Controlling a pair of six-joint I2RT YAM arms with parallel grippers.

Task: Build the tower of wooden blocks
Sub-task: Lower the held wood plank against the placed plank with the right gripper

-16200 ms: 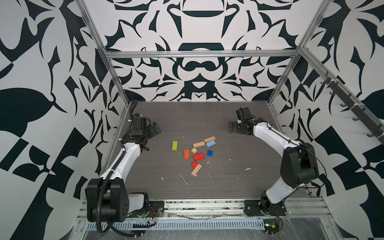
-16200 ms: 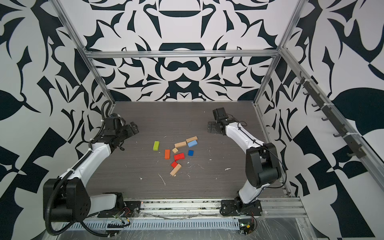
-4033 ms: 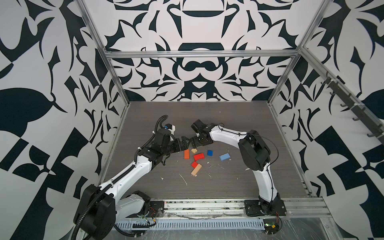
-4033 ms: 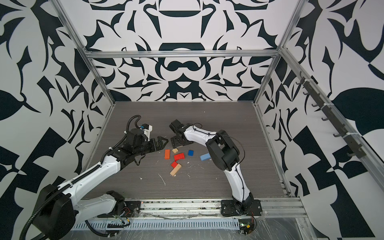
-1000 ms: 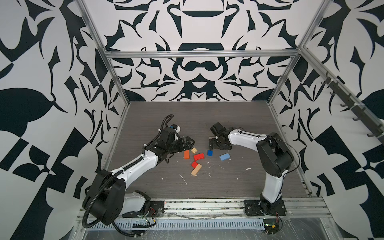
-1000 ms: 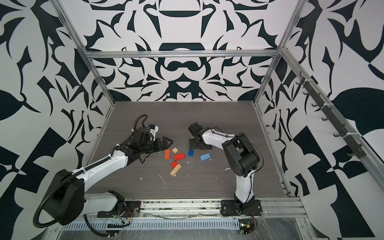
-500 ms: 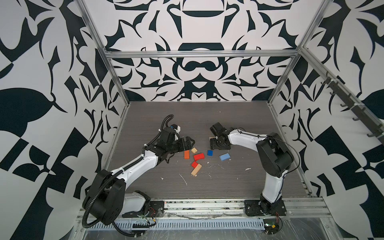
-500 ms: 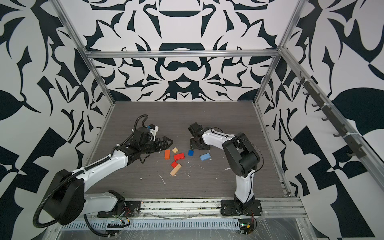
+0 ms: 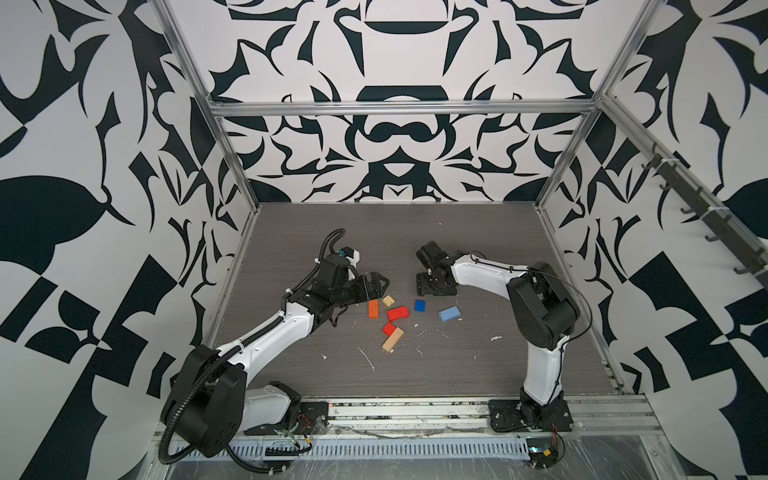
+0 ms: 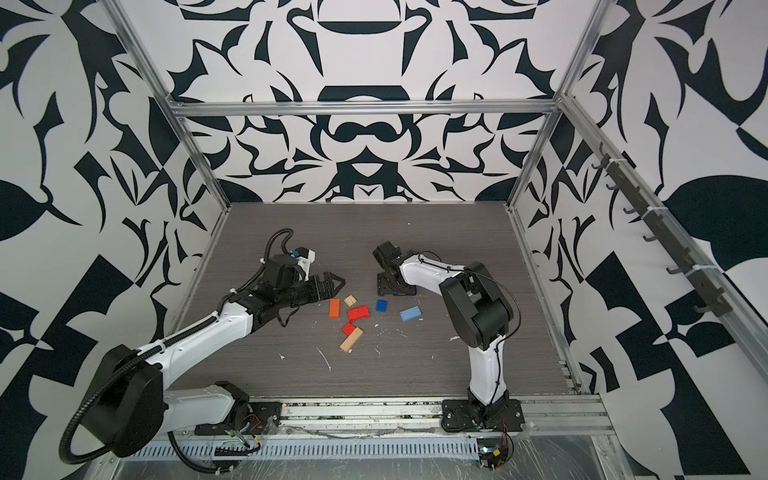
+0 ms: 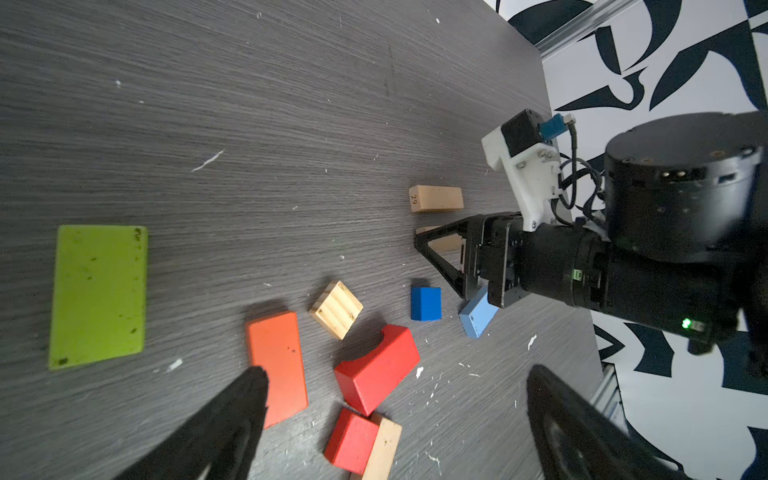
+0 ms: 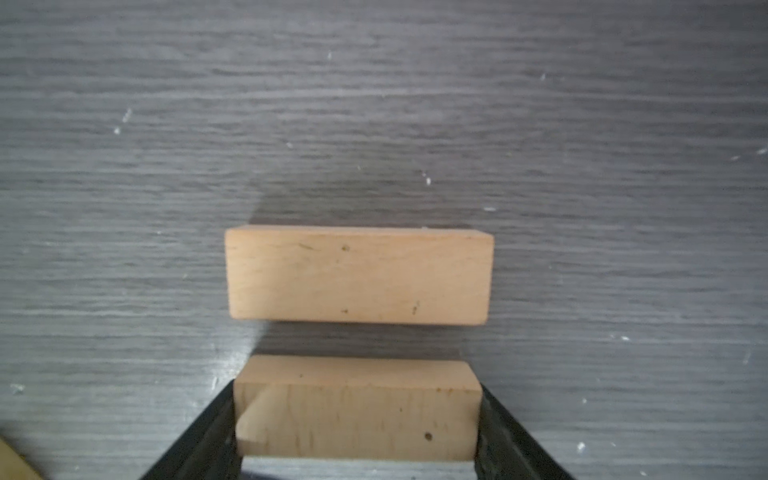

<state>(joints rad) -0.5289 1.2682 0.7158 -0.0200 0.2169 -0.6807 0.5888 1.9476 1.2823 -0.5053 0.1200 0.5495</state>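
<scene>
A tan block (image 12: 353,374) is clamped in the right gripper (image 12: 357,424) just beside a second tan block (image 12: 359,274) on the table (image 12: 124,166), while the left gripper (image 11: 397,376) is held wide open and empty near the orange block (image 11: 276,365) and red block (image 11: 374,365).

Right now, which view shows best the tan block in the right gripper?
The right wrist view: the tan block fills the right gripper. The left wrist view shows a sliver; in both top views the gripper covers it.
</scene>
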